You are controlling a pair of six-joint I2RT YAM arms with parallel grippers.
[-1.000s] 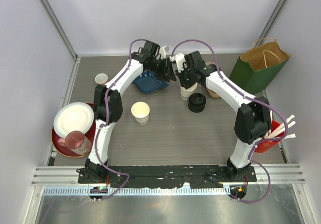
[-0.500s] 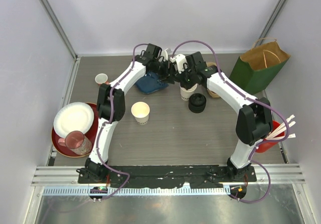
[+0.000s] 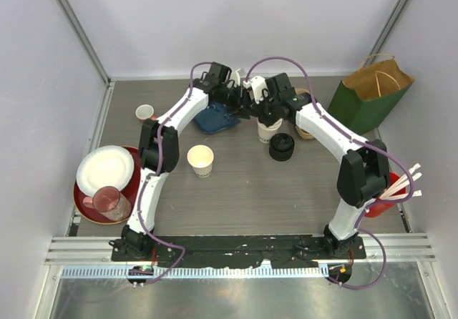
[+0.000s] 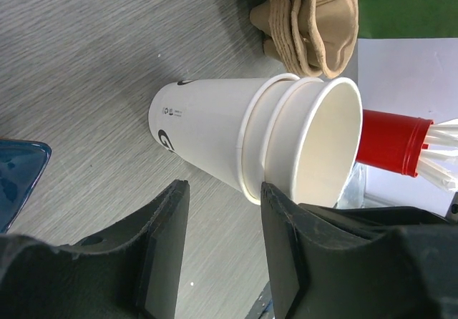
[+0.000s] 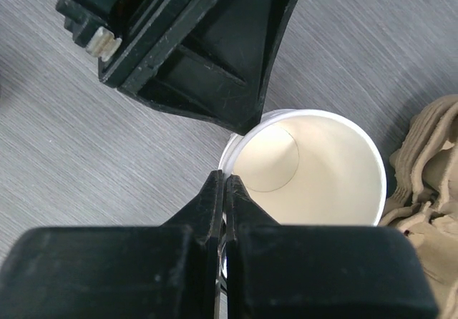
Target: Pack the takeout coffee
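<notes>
The spread left tool has been brought up to the nested cream-white paper cups, rim-pinched by the right tool, likely for separating

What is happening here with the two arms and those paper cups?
Both arms meet at a stack of nested paper cups standing near the back of the table. The right gripper is shut on the rim of the innermost cup, pinching its wall. The left gripper is open close to the stack's side and grips nothing. None of these cups has a lid; the black lids stand apart, nearby.
</notes>
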